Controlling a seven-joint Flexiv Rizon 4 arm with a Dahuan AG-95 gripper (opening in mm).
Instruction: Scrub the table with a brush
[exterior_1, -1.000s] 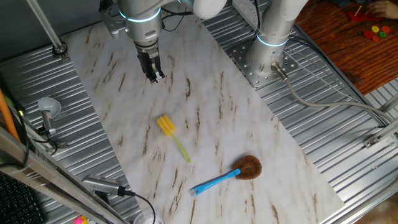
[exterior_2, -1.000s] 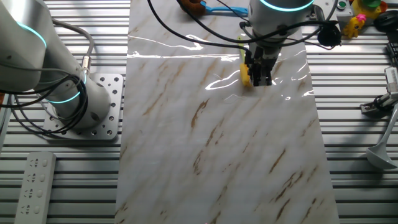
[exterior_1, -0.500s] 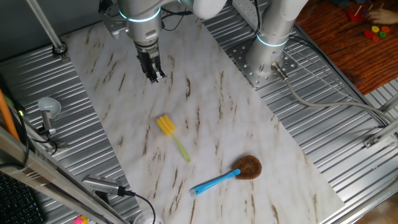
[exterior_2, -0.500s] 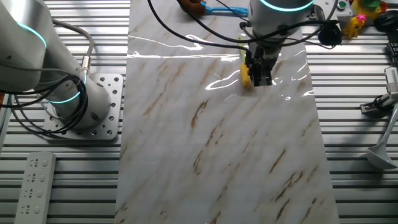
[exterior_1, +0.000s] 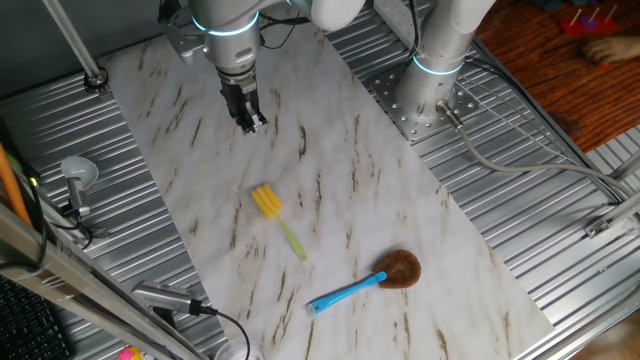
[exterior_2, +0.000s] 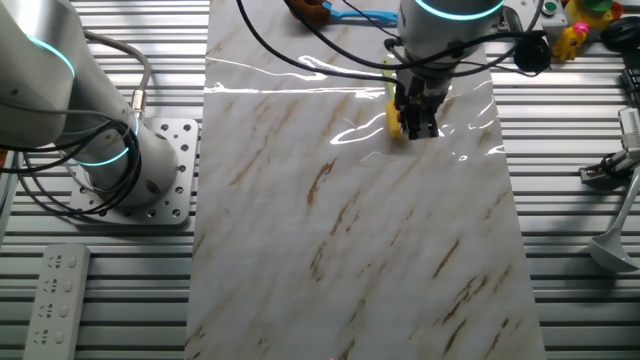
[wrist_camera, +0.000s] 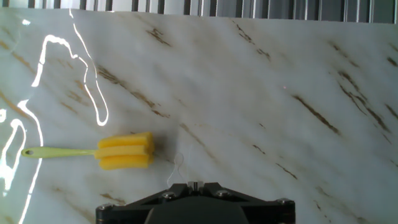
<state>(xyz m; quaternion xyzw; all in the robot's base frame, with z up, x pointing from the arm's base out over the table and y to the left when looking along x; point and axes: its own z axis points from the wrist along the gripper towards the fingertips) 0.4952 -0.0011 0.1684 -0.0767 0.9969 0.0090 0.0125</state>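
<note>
The brush, with a yellow bristle head and a thin pale handle, lies flat on the white marble table (exterior_1: 340, 150). It shows in one fixed view (exterior_1: 270, 208), in the hand view (wrist_camera: 124, 151), and half hidden behind the gripper in the other fixed view (exterior_2: 393, 118). My gripper (exterior_1: 250, 124) hangs above the table, well back from the brush, fingers pointing down. Its jaws stand together with nothing between them. It also shows in the other fixed view (exterior_2: 418, 128) and at the bottom edge of the hand view (wrist_camera: 194, 185).
A larger blue-handled brush with round brown bristles (exterior_1: 365, 282) lies near the table's front end, also seen in the other fixed view (exterior_2: 345, 13). Ribbed grey metal panels (exterior_1: 560, 230) flank the table. A second arm's base (exterior_1: 425, 95) stands beside it.
</note>
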